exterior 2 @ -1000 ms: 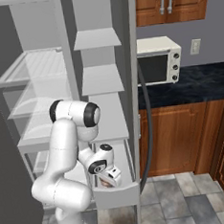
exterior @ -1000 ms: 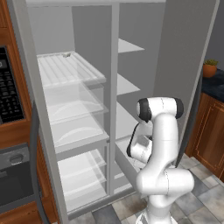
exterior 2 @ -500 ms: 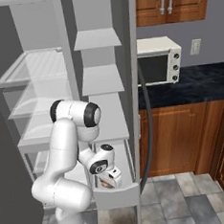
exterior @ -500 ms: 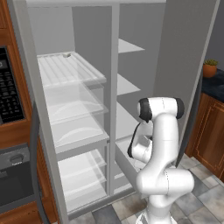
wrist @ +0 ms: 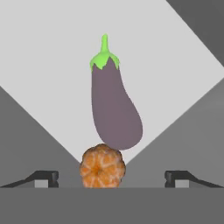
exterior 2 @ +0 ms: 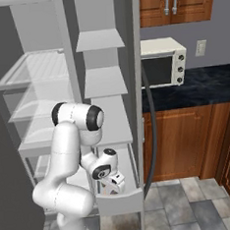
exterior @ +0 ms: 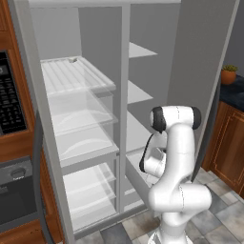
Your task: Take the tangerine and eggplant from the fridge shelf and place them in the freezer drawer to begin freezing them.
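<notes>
Dark finger tips (wrist: 46, 177) of the pincer (wrist: 111, 178) stand spread wide apart at the bottom of the hand view, one far to each side, and nothing is pinched between them. In the gap sits the tangerine (wrist: 102, 166), with open room on both flanks before either tip. Its upper edge meets the rounded bulb end of the eggplant (wrist: 113, 109), which stretches away from the pincer with its green cap and stem at the far end. Both lie on the pale floor of the freezer drawer (wrist: 52, 65); that floor shows as a bright wedge with darker grey beyond its slanted edges on either side, and bare floor lies around the eggplant.

From the right base view the pincer (exterior 2: 113, 182) points down into the freezer drawer (exterior 2: 119, 203), which stands pulled out at the foot of the narrow compartment, its low front wall towards the camera. The white arm (exterior 2: 71, 155) bends down to it from the left. Above the drawer the plain grey narrow shelves (exterior 2: 99, 39) stack upward.

In the left base view the arm (exterior: 174, 157) covers the drawer area, and the fridge shelf (exterior: 71, 76), ribbed with a clear front edge, sits high in the wide compartment, well apart from the hand, with a small dim speck near its back edge that is too small to tell.
</notes>
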Motion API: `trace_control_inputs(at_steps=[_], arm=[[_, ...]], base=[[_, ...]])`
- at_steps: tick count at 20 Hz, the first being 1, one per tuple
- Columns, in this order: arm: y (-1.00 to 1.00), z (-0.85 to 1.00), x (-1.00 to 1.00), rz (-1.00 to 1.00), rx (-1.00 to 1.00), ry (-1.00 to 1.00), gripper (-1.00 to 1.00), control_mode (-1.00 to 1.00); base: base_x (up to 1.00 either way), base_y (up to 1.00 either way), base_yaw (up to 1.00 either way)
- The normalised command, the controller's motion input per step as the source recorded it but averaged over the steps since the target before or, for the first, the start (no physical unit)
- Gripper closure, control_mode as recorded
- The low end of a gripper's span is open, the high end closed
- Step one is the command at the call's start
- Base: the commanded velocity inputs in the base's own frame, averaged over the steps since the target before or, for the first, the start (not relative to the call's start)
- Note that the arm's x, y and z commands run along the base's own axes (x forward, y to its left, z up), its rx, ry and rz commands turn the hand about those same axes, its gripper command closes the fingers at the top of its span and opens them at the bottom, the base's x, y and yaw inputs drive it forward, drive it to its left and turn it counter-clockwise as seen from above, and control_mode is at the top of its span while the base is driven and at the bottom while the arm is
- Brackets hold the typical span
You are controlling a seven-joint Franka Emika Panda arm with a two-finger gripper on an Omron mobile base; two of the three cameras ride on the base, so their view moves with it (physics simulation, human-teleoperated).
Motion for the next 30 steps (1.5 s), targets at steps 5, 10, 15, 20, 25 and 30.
trace_control_inputs(at_steps=[5,10,15,20,25,30], arm=[[0.00,0.12,-0.18,0.00,0.00,-0.01,-1.00,-1.00],[0.01,0.67,-0.15,-0.01,0.00,-0.11,-1.00,-1.00],[0.00,0.81,-0.02,0.00,0.00,-0.09,-1.00,-1.00],[0.00,0.80,0.00,-0.02,0.00,-0.04,-1.00,-1.00],[0.00,0.95,0.00,-0.03,0.00,-0.01,-1.00,-1.00],[0.00,0.98,0.00,-0.03,0.00,0.00,-1.00,-1.00]], base=[[0.00,0.00,0.00],[0.00,0.00,0.00],[0.00,0.00,0.00],[0.00,0.00,0.00],[0.00,0.00,0.00],[0.00,0.00,0.00]])
